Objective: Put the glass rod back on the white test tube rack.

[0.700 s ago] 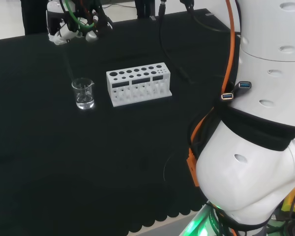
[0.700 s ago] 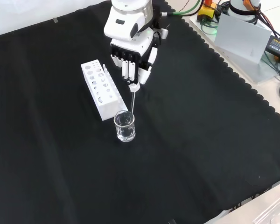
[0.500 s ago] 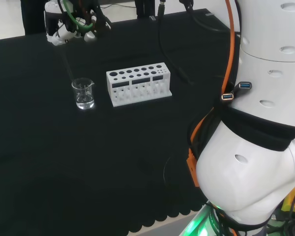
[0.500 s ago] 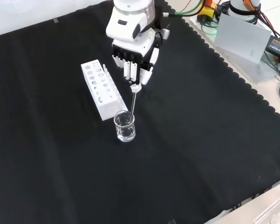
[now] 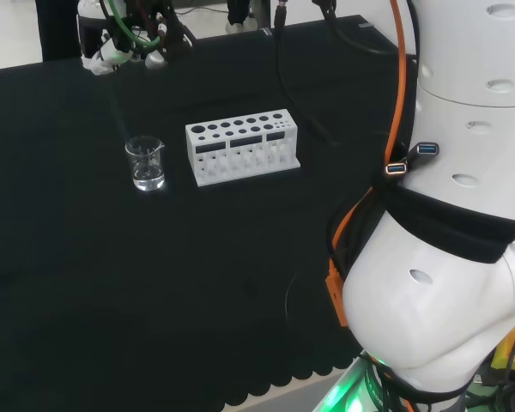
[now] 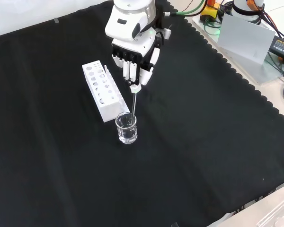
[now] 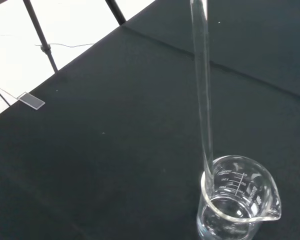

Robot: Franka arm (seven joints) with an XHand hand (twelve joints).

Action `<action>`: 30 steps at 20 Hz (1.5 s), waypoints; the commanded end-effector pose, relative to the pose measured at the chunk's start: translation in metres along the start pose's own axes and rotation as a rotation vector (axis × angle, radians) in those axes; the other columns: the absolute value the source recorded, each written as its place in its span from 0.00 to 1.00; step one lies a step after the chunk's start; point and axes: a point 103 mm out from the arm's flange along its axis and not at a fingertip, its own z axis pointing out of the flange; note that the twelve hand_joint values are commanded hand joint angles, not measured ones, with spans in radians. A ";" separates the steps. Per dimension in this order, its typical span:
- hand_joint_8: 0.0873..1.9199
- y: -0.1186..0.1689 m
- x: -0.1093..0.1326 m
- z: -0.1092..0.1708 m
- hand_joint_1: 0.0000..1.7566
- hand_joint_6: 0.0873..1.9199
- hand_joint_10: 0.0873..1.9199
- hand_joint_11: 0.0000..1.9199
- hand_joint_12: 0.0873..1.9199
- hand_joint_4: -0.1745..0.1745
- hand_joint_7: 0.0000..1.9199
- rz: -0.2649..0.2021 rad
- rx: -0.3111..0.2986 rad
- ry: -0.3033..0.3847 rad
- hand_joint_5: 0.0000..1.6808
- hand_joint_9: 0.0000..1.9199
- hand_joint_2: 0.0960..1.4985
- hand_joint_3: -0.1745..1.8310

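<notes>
The hand (image 6: 132, 56) hangs over the cloth beside the white test tube rack (image 6: 102, 91), fingers pointing down and pinched on the top of the glass rod (image 6: 134, 101). The rod hangs almost upright. Its lower end is at the mouth of a small clear beaker (image 6: 127, 128) that holds a little clear liquid. In the wrist view the rod (image 7: 202, 85) runs down to the rim of the beaker (image 7: 237, 200). In the head view the hand (image 5: 124, 43) is high at the far left, above the beaker (image 5: 146, 163), with the rack (image 5: 243, 146) to the beaker's right.
The arm's big white links (image 5: 446, 215) stand at the right of the head view. Grey boxes and cables (image 6: 246, 33) lie past the cloth's scalloped edge at the front view's top right. Bare black cloth (image 6: 203, 142) spreads around the beaker and rack.
The hand is still at the same height with the rod. The beaker and rack have not moved.
</notes>
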 end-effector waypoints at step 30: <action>0.54 -0.052 -0.096 -0.052 0.74 0.04 0.37 0.89 0.29 0.00 0.60 0.226 -0.046 0.033 0.77 0.90 0.73 0.00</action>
